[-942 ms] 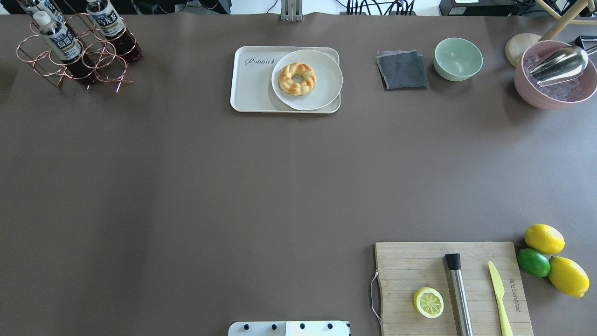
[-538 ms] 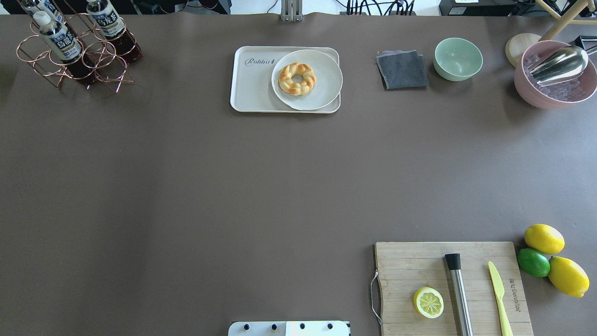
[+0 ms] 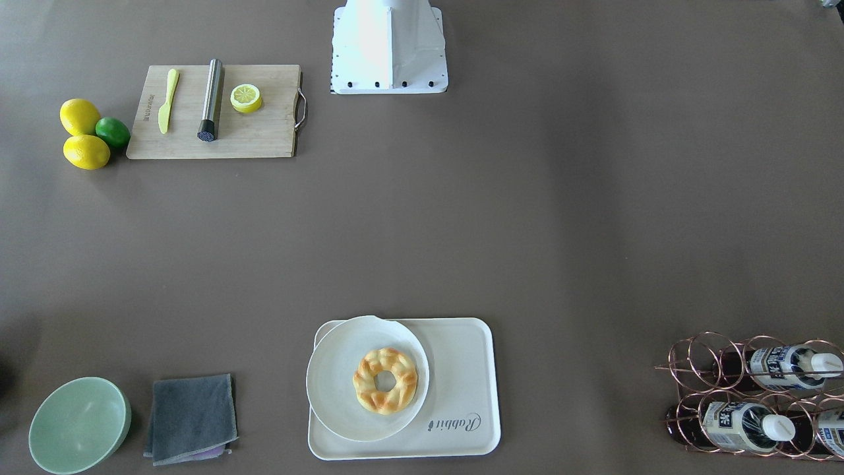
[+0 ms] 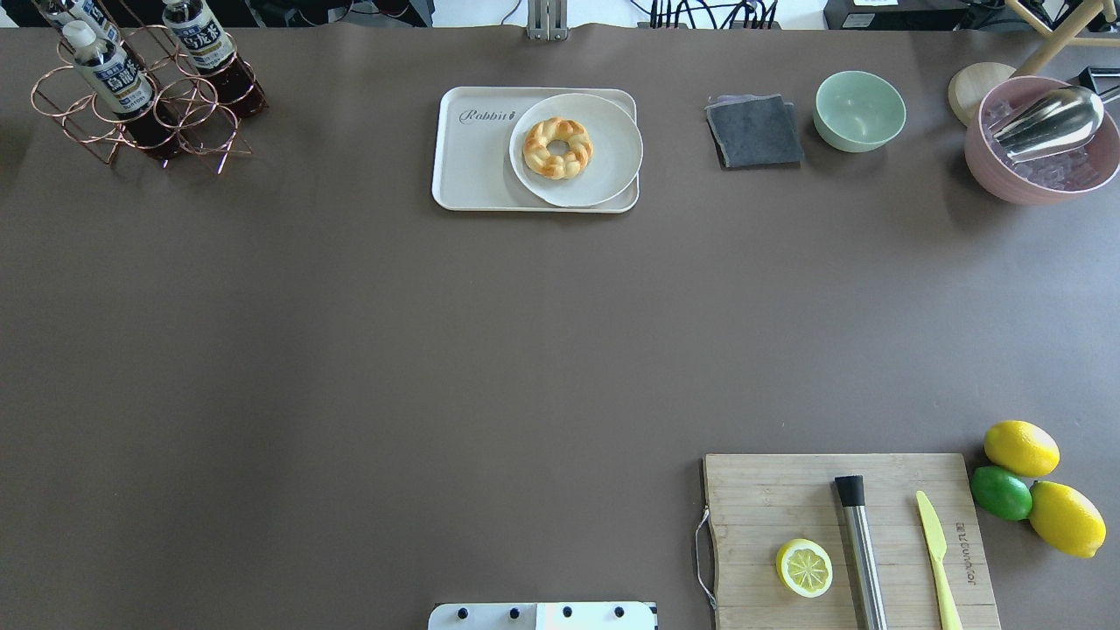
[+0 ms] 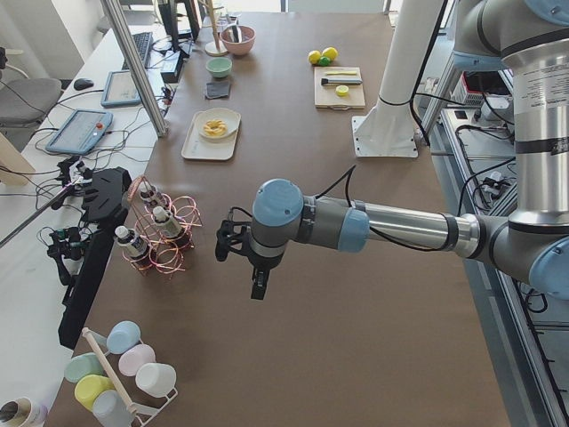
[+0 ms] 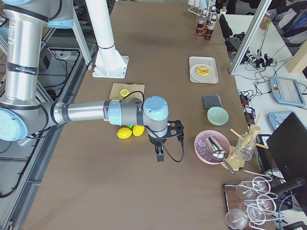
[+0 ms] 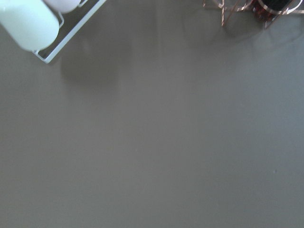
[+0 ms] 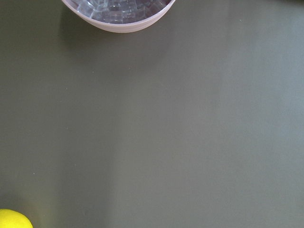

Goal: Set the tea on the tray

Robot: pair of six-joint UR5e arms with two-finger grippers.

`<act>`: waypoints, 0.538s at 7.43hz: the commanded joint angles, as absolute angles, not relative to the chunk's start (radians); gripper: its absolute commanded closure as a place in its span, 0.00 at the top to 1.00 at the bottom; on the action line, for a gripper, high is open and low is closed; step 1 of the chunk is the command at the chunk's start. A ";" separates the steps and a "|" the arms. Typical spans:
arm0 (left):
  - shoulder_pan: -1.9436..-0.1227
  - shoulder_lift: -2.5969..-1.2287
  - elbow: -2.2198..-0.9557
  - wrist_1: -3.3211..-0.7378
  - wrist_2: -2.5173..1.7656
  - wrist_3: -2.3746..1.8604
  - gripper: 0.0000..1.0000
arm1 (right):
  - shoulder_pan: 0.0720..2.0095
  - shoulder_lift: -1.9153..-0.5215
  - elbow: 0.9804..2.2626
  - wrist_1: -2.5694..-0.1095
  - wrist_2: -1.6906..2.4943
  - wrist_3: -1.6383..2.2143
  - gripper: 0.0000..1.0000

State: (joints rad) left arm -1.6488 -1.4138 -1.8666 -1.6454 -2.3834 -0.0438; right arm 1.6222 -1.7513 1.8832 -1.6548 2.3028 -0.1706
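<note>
Copper rings of the rack [image 4: 197,122] around the tea [image 4: 109,70]: risks snagging on lifting; left tool [image 5: 259,286] empty, but cannot tell whether it is open.

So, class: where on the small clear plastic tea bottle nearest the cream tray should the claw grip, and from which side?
Likely the neck below its white screw cap, from above: the small clear plastic tea bottle stands upright in the copper wire rack, whose rings surround its lower body, leaving the top clear.
</note>
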 commanded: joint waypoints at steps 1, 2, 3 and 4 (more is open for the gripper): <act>-1.548 -1.566 -1.801 -1.838 -2.388 -0.147 0.97 | 1.611 -1.720 1.887 -1.678 2.310 -0.170 1.00; -1.539 -1.654 -1.708 -1.958 -2.384 -0.237 0.97 | 1.611 -1.718 1.890 -1.678 2.315 -0.170 1.00; -1.528 -1.743 -1.609 -2.047 -2.382 -0.294 0.97 | 1.603 -1.710 1.887 -1.681 2.315 -0.170 1.00; -1.508 -1.808 -1.545 -2.092 -2.375 -0.308 0.97 | 1.601 -1.707 1.888 -1.690 2.325 -0.170 1.00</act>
